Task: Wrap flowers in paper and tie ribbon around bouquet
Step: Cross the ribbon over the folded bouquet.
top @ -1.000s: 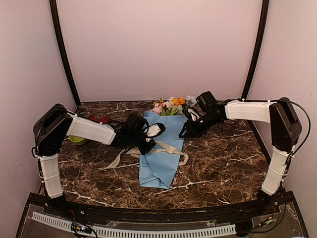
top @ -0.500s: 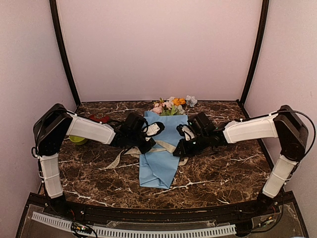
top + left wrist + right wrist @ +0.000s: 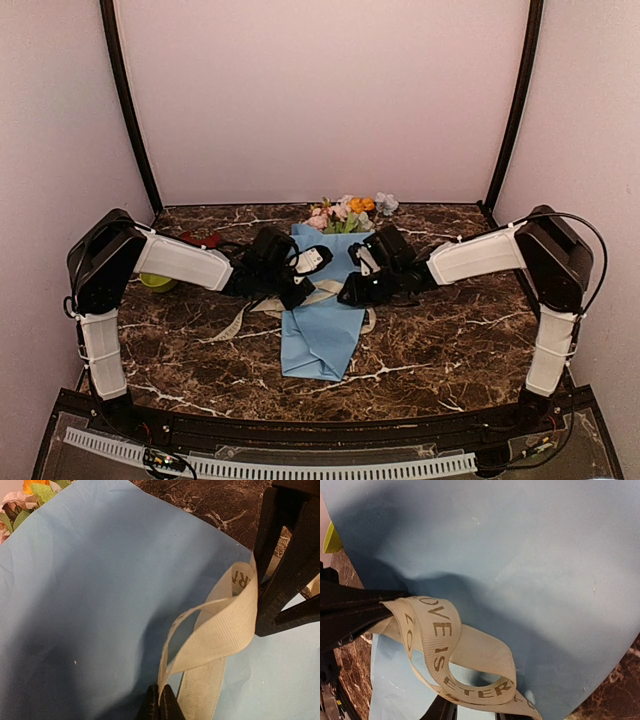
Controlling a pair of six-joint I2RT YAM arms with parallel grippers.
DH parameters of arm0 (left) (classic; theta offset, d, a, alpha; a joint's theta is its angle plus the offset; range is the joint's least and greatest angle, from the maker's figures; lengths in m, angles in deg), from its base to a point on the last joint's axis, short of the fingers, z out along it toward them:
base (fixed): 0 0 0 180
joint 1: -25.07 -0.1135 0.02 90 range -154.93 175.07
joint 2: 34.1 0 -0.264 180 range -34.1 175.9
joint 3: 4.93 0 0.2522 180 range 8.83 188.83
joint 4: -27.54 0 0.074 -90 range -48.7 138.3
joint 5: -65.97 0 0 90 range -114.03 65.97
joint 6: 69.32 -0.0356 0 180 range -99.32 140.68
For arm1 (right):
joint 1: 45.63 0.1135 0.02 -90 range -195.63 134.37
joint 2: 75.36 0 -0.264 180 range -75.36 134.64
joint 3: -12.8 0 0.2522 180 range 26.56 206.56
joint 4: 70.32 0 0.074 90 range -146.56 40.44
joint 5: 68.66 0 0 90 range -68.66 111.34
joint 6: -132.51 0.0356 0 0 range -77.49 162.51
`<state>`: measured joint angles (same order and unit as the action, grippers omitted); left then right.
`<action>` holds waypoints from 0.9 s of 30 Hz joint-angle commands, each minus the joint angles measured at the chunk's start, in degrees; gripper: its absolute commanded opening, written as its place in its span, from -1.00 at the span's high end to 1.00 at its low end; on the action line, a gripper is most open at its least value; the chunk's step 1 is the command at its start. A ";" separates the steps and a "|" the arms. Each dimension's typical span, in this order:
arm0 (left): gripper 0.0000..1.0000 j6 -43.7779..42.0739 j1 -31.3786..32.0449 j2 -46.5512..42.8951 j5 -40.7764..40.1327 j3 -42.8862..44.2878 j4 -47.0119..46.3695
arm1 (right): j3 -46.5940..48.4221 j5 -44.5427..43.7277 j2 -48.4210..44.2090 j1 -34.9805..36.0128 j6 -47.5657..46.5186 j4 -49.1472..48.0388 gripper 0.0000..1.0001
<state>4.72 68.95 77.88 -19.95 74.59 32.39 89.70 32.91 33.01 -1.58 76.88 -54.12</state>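
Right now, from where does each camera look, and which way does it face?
Top external: above and behind the bases, facing down over the marble table; shows left arm, right arm, bouquet.
Left wrist: on the left arm, facing along the left pincer, shut on the ribbon above the light-blue paper.
Right wrist: on the right arm, facing the ribbon loop; right pincer tips at the bottom edge.
Shared: both wrist views show ribbon and paper.
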 commanded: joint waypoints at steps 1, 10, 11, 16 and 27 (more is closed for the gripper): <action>1.00 -0.03 -0.28 -1.39 0.77 0.93 -0.32 | 2.51 -0.82 1.92 -0.39 -1.95 -3.32 0.44; 1.00 -0.24 -0.28 -1.29 0.76 1.06 -0.83 | 7.88 -0.45 5.21 -0.47 -1.59 -4.12 0.26; 1.00 -0.20 -0.28 -1.25 0.77 1.20 -1.00 | 8.43 -0.28 5.94 -0.54 -0.69 -4.26 0.26; 1.00 0.16 -0.44 -0.34 0.57 1.63 -1.11 | 10.75 0.05 8.67 -0.46 3.79 -5.57 0.25; 1.00 0.81 -0.83 0.43 0.62 1.84 -0.68 | 12.65 2.99 10.93 -0.55 6.71 -8.51 0.99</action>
<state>4.91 68.56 78.23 -19.95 75.25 31.94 101.02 34.33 43.15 -1.82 82.76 -60.07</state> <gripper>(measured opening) 0.004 0.078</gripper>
